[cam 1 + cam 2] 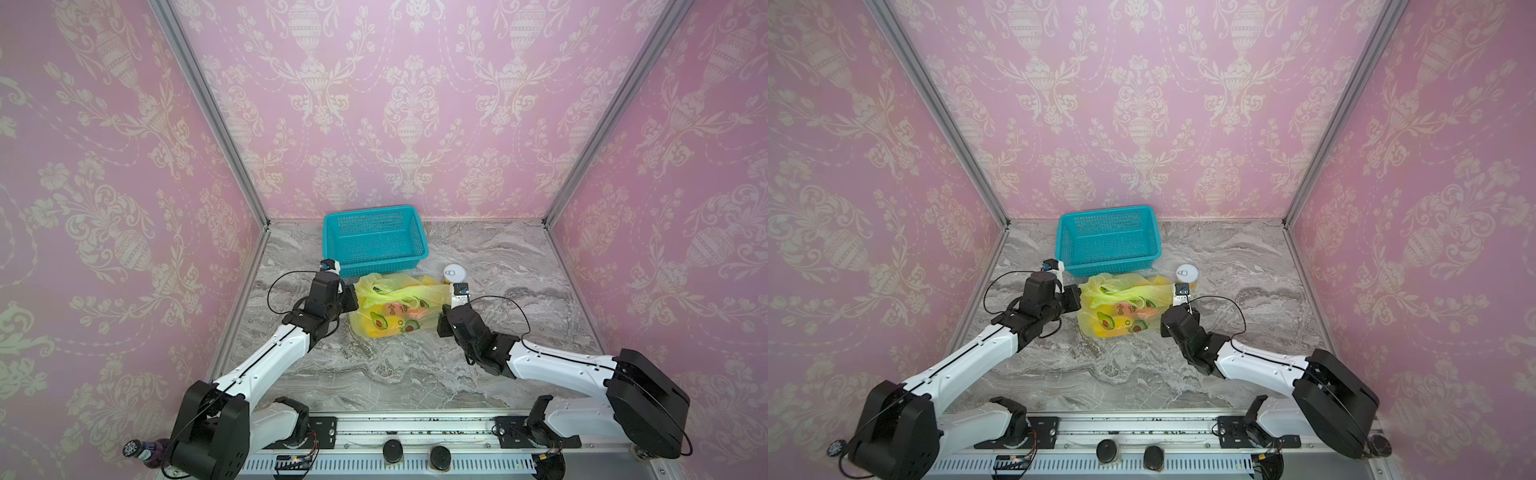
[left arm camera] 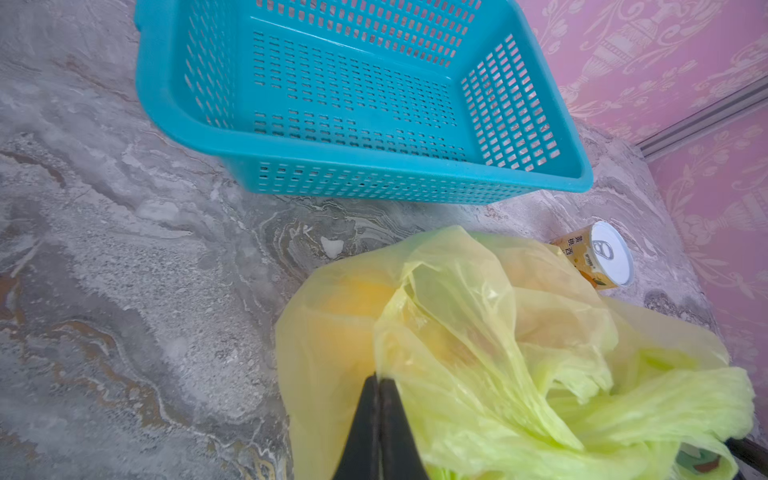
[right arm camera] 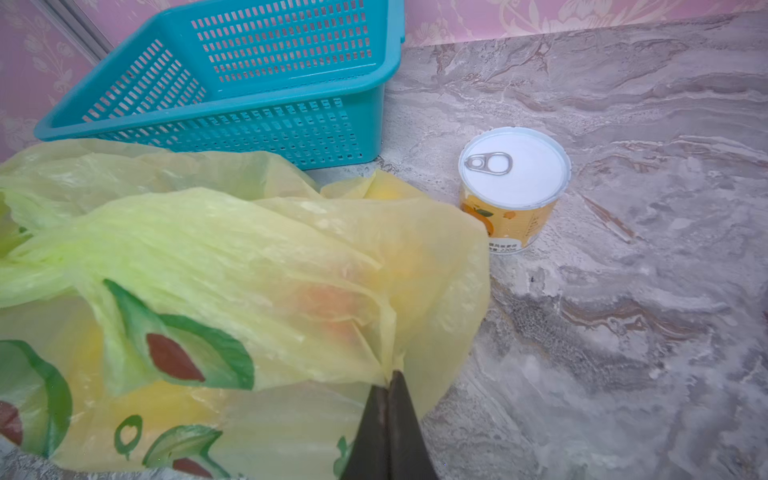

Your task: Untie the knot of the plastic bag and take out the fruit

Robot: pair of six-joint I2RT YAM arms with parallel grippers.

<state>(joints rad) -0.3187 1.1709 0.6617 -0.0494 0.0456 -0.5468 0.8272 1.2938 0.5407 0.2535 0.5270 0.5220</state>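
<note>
Pink patterned wallpaper closes in a grey marbled bench (image 1: 415, 374). On it the plastic bag (image 1: 395, 316) lies in front of an empty teal basket (image 1: 371, 210), with a small pull-tab can (image 1: 454, 273) just beside the bag's right side.

The left hand (image 2: 378, 380) has its fingers pressed together on a fold of the bag's film at the bag's left edge. The right hand (image 3: 390, 374) is pinched the same way on a gathered pleat at the right edge. So each arm holds one side of the bag, and the bag sits between them.

Across the top of the bag, the crumpled yellow-green handle strips run together into the knot (image 1: 386, 296). It looks bunched and not yet undone, though how tight it is cannot be told from these views. The fruit (image 2: 357, 293) shows only as yellow and orange shapes through the film. None is out on the bench or in the basket.

By this reckoning the task is at an early stage. The bag is gripped, but the knot is yet to be loosened, the mouth yet to be opened, and every fruit yet to come out.
</note>
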